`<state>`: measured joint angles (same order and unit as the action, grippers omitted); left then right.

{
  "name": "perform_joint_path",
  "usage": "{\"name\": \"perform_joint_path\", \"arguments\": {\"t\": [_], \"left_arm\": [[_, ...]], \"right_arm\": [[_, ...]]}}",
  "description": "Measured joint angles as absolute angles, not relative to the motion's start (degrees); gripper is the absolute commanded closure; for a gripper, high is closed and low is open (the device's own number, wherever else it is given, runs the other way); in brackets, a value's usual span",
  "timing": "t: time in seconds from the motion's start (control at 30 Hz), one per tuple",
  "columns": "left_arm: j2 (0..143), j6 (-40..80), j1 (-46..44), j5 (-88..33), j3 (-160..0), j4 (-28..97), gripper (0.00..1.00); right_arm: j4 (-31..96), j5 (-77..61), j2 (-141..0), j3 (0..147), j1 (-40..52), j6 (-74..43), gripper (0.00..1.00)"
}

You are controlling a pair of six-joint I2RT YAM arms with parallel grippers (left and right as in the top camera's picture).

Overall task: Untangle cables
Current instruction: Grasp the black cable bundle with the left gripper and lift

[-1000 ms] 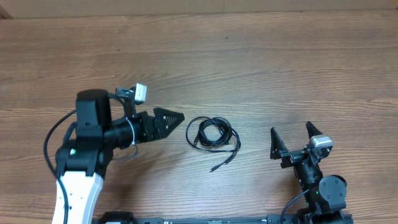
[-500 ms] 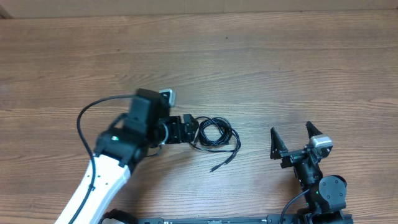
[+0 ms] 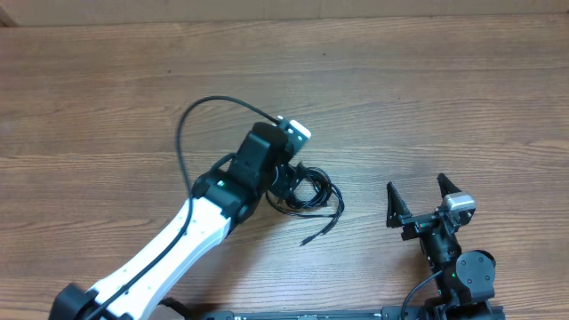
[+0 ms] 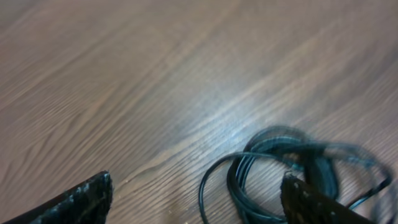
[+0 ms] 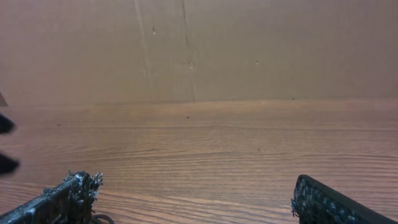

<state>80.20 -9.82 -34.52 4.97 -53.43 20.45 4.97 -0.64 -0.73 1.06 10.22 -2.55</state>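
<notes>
The cables (image 3: 311, 193) lie in a small coiled black bundle near the middle of the table, with one loose end (image 3: 318, 233) trailing toward the front. My left gripper (image 3: 283, 185) is over the bundle's left side, mostly hidden under the wrist. In the left wrist view the left gripper (image 4: 198, 194) is open, its jaws wide apart, with the coil (image 4: 292, 168) between them, nearer the right finger. My right gripper (image 3: 418, 197) is open and empty at the front right, well away from the cables. In its own view the right gripper (image 5: 196, 196) shows bare wood between its fingers.
The wooden table (image 3: 427, 89) runs wide on all sides of the bundle. A brown cardboard wall (image 5: 199, 43) stands along the far edge. The left arm's thick black cable (image 3: 191, 120) arcs above the table behind the wrist.
My left arm has swung right and forward, from left of the bundle to right over its left side, and turned its wrist. The cables and the right arm have not moved.
</notes>
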Motion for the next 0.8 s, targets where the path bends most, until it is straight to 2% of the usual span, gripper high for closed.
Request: {"name": "perform_joint_path", "arguments": {"t": [0.13,0.33,0.8], "left_arm": [[85.76,-20.16,-34.54,1.48,-53.43,19.70,0.26],[91.81,-28.25,-34.54,-3.44,-53.43,19.16,0.27],[101.45,-33.28,-34.52,-8.01,-53.47,10.41,0.32]], "right_arm": [[4.97,-0.64,-0.73,1.06,10.22,-2.52,0.00],[4.97,-0.67,-0.73,1.06,10.22,-2.55,0.00],[4.97,-0.67,-0.73,1.06,10.22,-2.55,0.00]]}}
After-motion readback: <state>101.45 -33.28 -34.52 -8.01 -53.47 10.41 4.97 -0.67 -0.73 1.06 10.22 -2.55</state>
